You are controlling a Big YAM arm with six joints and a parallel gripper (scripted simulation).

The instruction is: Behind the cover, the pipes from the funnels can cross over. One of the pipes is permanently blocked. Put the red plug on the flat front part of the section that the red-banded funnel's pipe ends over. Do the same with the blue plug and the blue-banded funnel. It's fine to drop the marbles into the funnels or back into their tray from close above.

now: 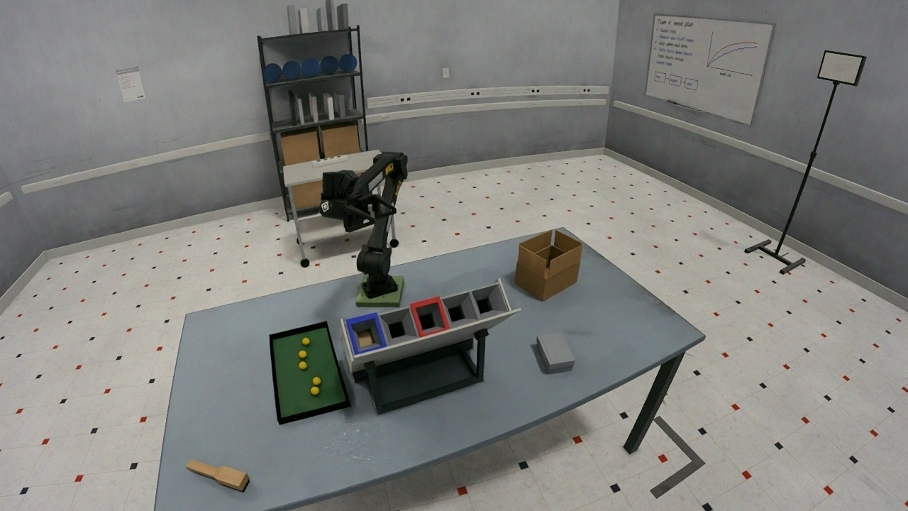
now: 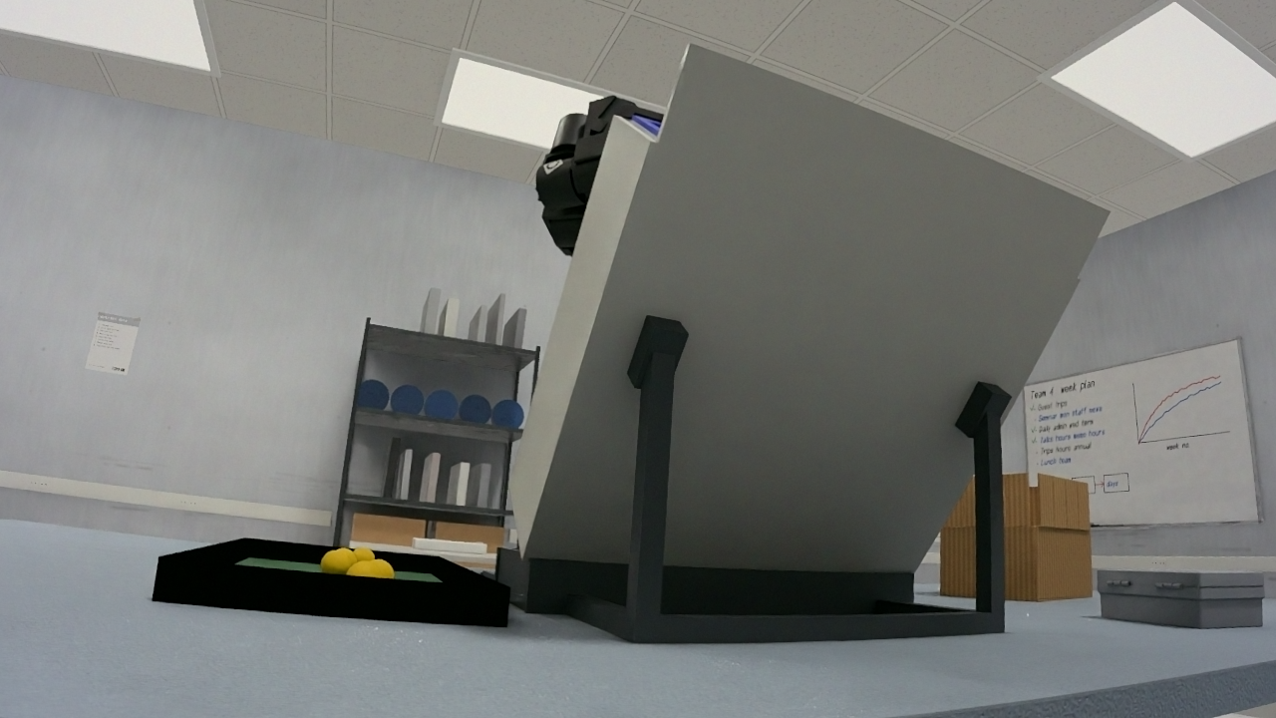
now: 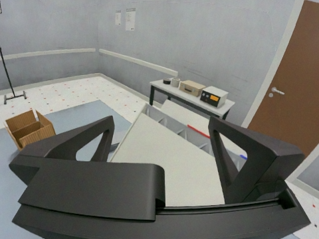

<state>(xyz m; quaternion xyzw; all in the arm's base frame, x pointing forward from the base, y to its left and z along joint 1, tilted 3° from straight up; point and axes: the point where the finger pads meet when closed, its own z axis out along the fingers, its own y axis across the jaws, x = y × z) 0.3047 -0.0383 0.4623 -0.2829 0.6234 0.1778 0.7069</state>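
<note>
The funnel rack stands mid-table with a blue-banded funnel (image 1: 365, 333) at its left end and a red-banded funnel (image 1: 429, 316) in the middle, with grey funnels between and to the right. The blue-banded funnel shows a tan surface inside. A black tray (image 1: 308, 371) with green lining holds several yellow marbles (image 1: 303, 365) left of the rack. My gripper (image 1: 355, 216) is open and empty, high behind the rack. In the wrist view the fingers frame the white cover (image 3: 166, 159), with the red band (image 3: 198, 131) and blue band (image 3: 243, 157) beyond. I see neither plug in any view.
A cardboard box (image 1: 547, 263) stands at the table's back right. A grey case (image 1: 555, 353) lies right of the rack. A wooden brush (image 1: 217, 474) lies at the front left corner. The low camera shows the cover's back (image 2: 802, 357) on its black stand.
</note>
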